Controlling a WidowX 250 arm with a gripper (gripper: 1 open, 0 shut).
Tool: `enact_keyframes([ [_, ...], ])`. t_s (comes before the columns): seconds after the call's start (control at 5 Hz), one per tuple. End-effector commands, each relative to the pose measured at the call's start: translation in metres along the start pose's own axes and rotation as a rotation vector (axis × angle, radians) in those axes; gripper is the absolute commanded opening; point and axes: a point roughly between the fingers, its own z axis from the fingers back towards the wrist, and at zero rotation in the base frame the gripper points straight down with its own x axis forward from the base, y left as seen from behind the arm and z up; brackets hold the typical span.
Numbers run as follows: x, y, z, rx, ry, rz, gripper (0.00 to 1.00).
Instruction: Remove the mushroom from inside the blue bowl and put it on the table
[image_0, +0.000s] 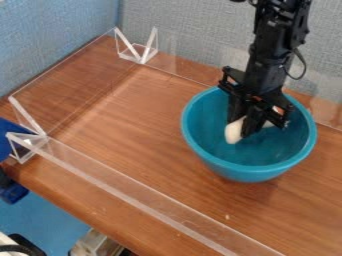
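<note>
Cream mushroom (237, 131) seemingly in hand (249, 124)

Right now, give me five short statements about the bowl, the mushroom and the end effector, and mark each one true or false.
1. The end effector is closed on the mushroom. True.
2. The mushroom lies on the table outside the bowl. False: it is held over the inside of the blue bowl.
3. The blue bowl is tipped on its side. False: it sits upright on the table.
4. The arm reaches down into the bowl from above. True.
5. A second mushroom lies in the bowl. False: none is visible there.
</note>
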Motion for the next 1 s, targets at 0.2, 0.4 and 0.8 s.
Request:
enact_keyframes([
  [0.2, 0.002, 0.008, -0.001, 0.012, -0.031, 0.006, 0.0],
  [0.4, -0.003, 0.008, -0.008, 0.012, -0.017, 0.006, 0.0],
  [0.8, -0.008, 0.01, -0.006, 0.017, -0.019, 0.001, 0.0],
])
